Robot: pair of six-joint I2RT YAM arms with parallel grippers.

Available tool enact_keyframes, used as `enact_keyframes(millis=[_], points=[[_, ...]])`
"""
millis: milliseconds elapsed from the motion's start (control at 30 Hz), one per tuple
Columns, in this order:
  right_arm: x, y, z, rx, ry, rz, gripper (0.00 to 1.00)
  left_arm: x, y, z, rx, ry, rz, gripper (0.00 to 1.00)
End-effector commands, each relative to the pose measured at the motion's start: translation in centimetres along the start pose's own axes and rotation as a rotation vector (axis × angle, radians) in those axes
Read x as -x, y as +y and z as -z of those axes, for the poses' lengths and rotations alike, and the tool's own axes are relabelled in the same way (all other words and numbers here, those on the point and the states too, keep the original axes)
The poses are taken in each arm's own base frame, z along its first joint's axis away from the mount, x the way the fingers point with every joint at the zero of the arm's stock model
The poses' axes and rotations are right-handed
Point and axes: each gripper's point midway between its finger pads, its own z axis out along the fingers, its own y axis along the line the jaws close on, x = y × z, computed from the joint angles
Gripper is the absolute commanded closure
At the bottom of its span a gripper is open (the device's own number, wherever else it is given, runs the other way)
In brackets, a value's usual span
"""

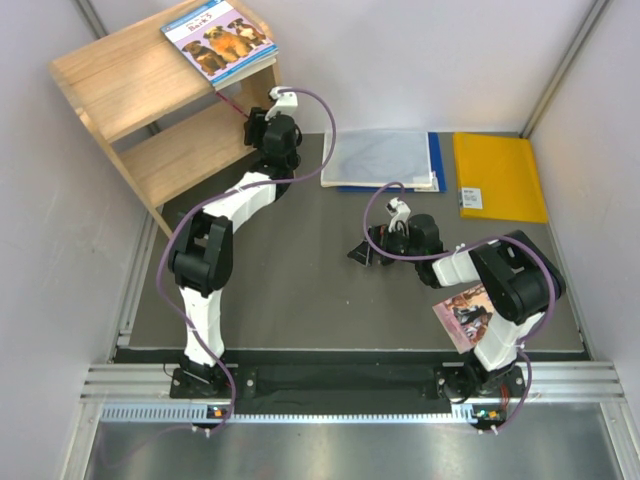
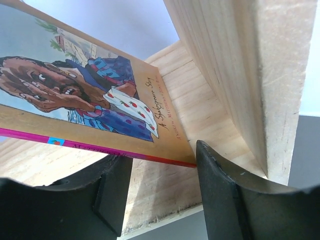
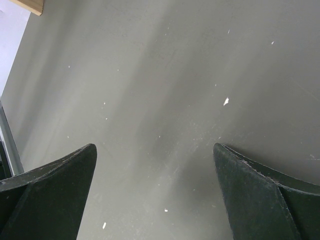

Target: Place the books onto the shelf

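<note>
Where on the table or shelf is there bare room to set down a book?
Bare mat between left arm and right arm, in front of the folder. The shelf's top board is bare left of the dog book. Crowded: folder and yellow envelope fill the far right; a book lies under the right arm.

This is a robotics lab test cell. Plain white panel walls (image 1: 420, 70) set between metal corner posts (image 1: 565, 70) box in a grey-matted table (image 1: 300, 300). A slotted aluminium rail (image 1: 350, 382) along the near edge carries the left arm (image 1: 205, 290) and right arm (image 1: 505, 300) (purple cables (image 1: 333, 135) loop loosely over both). A small bare-wood shelf (image 1: 130, 95) stands in the far left corner.
</note>
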Motion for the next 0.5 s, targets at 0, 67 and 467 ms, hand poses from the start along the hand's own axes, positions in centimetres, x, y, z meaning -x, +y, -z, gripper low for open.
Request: enact_keyframes(millis=[0, 67, 467], points=[[-1.04, -0.4, -0.2, -0.002, 0.035, -0.018, 0.0, 2.18, 1.17, 0.21, 0.025, -0.043, 0.016, 0.42], [-1.14, -0.44, -0.22, -0.002, 0.038, -0.02, 0.0, 2.4, 1.25, 0.24, 0.024, -0.048, 0.016, 0.44], [-1.24, -0.38, -0.33, 0.002, 0.044, -0.024, 0.0, 3.16, 1.82, 0.1, 0.046, -0.063, 0.011, 0.98]])
